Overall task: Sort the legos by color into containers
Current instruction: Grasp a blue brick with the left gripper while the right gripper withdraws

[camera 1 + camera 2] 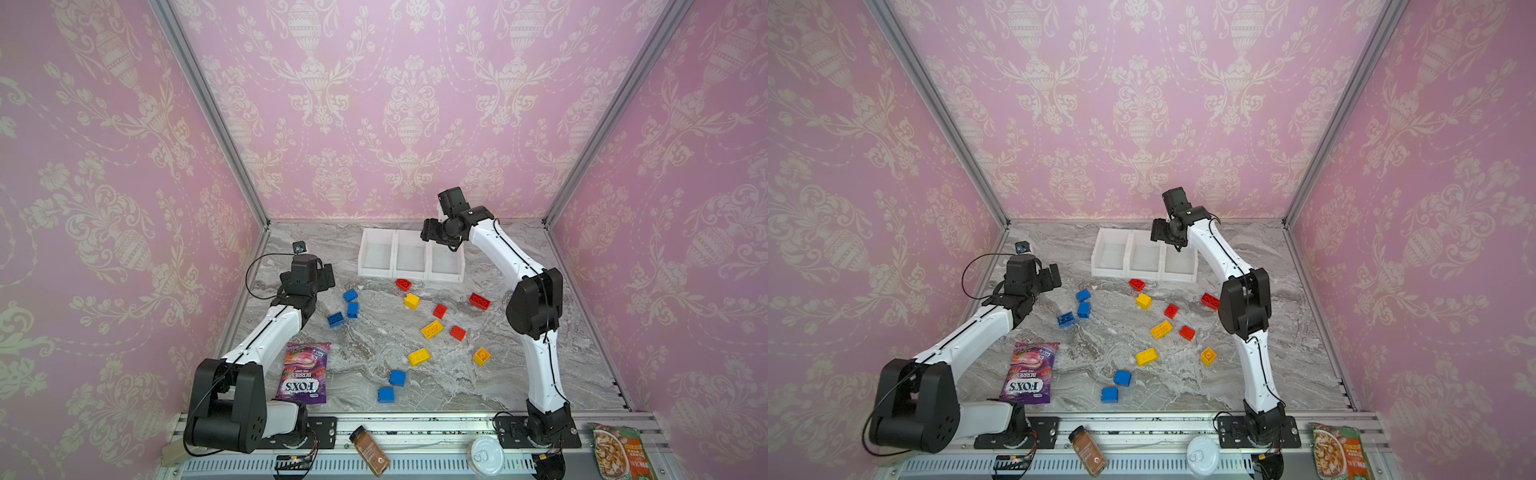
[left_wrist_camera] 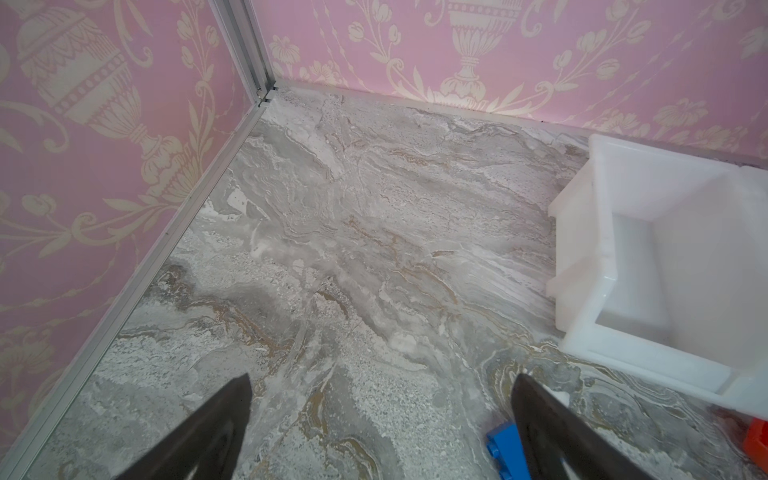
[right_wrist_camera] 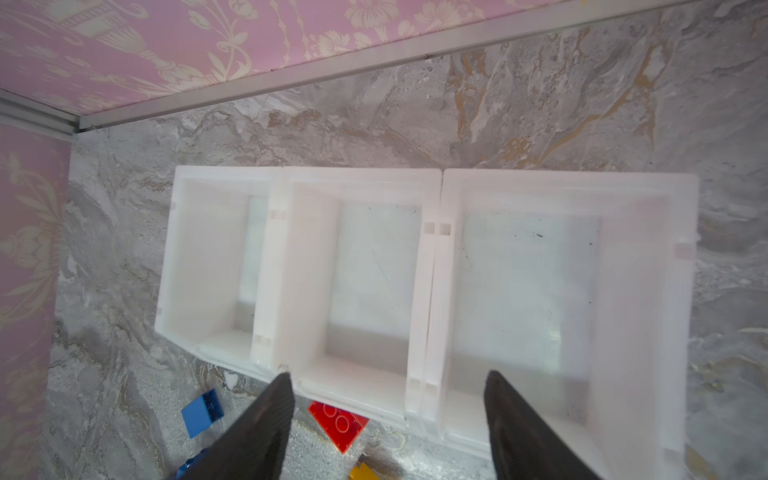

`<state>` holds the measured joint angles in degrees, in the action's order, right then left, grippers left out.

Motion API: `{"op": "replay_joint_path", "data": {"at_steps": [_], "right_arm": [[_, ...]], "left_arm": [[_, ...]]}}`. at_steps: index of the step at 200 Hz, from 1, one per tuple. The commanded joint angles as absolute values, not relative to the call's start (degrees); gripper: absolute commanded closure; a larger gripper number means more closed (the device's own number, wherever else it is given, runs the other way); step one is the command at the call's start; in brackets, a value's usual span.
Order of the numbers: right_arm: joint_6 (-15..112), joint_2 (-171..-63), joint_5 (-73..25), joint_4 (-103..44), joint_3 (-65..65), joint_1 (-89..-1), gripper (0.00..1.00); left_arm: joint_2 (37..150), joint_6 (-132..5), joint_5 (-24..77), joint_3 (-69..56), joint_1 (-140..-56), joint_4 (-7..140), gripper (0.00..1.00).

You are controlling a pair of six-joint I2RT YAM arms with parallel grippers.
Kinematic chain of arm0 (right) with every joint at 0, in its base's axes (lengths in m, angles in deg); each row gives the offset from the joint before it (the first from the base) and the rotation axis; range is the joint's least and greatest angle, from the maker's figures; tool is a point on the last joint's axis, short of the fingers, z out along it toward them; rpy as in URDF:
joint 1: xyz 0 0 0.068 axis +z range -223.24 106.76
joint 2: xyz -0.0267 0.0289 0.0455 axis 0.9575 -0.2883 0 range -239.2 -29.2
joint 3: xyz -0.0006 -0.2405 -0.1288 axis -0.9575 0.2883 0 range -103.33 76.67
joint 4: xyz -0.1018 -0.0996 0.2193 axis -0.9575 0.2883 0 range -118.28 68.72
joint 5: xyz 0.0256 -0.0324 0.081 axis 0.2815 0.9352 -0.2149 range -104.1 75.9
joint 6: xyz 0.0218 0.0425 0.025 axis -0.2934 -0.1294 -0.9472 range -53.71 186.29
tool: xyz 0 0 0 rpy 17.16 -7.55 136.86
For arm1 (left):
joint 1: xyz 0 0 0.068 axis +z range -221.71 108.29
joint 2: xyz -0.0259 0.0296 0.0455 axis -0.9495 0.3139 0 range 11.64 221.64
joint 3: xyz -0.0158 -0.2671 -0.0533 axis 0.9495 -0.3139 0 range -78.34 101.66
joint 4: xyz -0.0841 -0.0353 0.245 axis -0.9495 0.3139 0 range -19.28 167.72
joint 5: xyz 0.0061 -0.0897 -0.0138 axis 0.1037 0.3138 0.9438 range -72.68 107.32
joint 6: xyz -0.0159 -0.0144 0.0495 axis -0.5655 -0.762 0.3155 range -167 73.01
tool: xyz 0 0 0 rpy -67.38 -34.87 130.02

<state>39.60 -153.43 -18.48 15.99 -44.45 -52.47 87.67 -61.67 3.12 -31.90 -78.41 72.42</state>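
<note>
White links [image 1: 274,328], black joints [image 1: 536,303], thin black cables [image 1: 246,279].

Scene bright, evenly lit, diffuse light. Shadows soft, short, close beneath arms [image 1: 515,253] and legos [image 1: 432,329] on marble tabletop [image 1: 374,340]. Thin bright glare strip along front rail [image 1: 415,415]. Both top views: wide-angle bending, wall frames [image 1: 208,108] splay outward at edges; overall slightly soft. Right wrist view: containers [image 3: 432,291] overexposed, white walls washed out, outlines smeared and ghosted. Left wrist view crisper; left gripper [image 2: 382,378] close to lens, dark, soft-edged.
</note>
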Motion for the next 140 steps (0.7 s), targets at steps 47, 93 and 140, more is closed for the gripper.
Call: {"op": "replay_joint_path", "data": {"at_steps": [47,93,140], "right_arm": [[42.5,-131.06,-23.01,11.91,-19.99,-52.06,0.15],[41.91,-120.82,-26.7,11.01,-8.19,-52.67,0.1],[40.94,-117.1,-27.13,9.25,-1.87,-53.35,0.08]], "left_arm": [[93.6,-66.77,13.46,-21.27,-86.59,97.17,0.04],[102.72,-63.56,17.1,-12.46,-89.34,109.55,0.17],[108.66,-62.12,19.92,-8.43,-90.16,113.32,0.27]]}}
